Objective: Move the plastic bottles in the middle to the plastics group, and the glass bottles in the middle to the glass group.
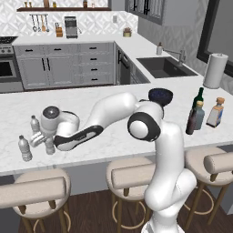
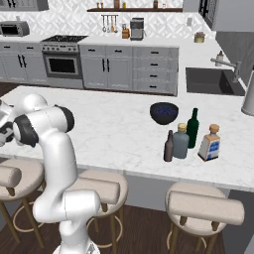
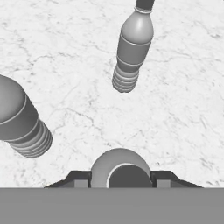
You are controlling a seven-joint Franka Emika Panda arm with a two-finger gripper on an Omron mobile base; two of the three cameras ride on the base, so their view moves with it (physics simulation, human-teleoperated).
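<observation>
at the worktop's near left edge the gripper (image 3: 119, 178) is closed partway around the middle plastic bottle (image 3: 119, 168), beside the plastics group (image 1: 25, 148). next, i judge: set it upright, release. far right, the glass bottles (image 2: 174, 143) wait.

Left end of marble counter (image 1: 113, 136): gripper (image 1: 40, 139) closed on one water bottle (image 3: 119, 168) | two more bottles (image 3: 130, 52) stand close, bare marble between them, seemingly passable | counter middle open | glass bottles (image 1: 195, 113) crowd right end.
</observation>
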